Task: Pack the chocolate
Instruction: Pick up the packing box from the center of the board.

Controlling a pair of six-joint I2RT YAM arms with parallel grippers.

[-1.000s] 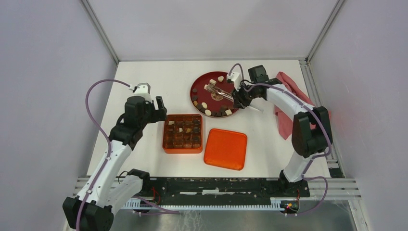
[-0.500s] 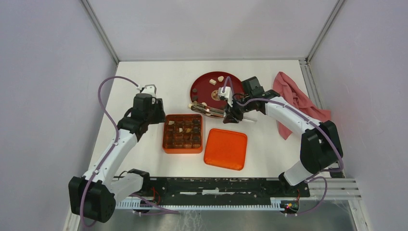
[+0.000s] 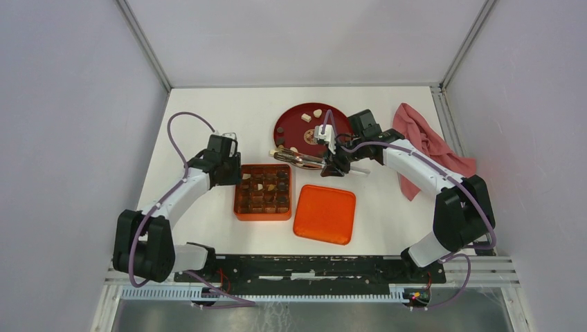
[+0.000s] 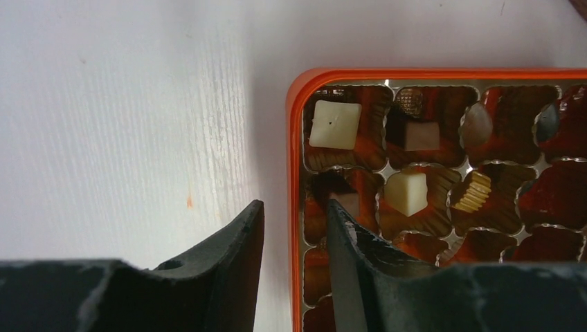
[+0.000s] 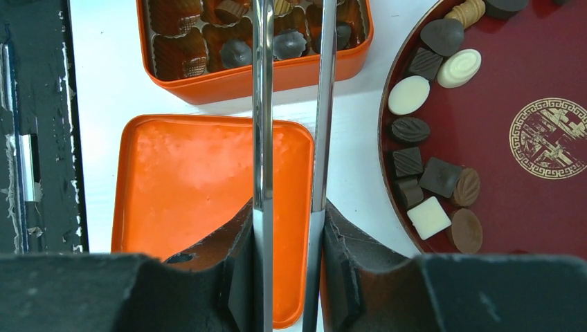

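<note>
Chocolate pieces (image 5: 408, 95), dark and cream-white, lie along the rim of the red plate (image 3: 294, 124). More chocolate (image 4: 334, 124) sits in cups of the orange box (image 3: 262, 216). My left gripper (image 4: 295, 206) is open and narrow. It straddles the box's left wall (image 4: 296, 159), one finger outside and one inside, with a small gap on each side. My right gripper (image 5: 289, 207) is shut on metal tongs (image 5: 262, 104), which reach left over the box's far edge (image 5: 277, 76). Their tips run out of the right wrist view.
The box's orange lid (image 3: 324, 214) lies flat to the right of the box, below the tongs (image 3: 297, 158). A pink cloth (image 3: 422, 142) lies at the right edge of the table, behind my right arm. The arm bases and a black rail line the near edge.
My left gripper has moved in to the box's left wall and its jaws have narrowed. My right gripper swung the tongs from the plate toward the box, then stayed still.
</note>
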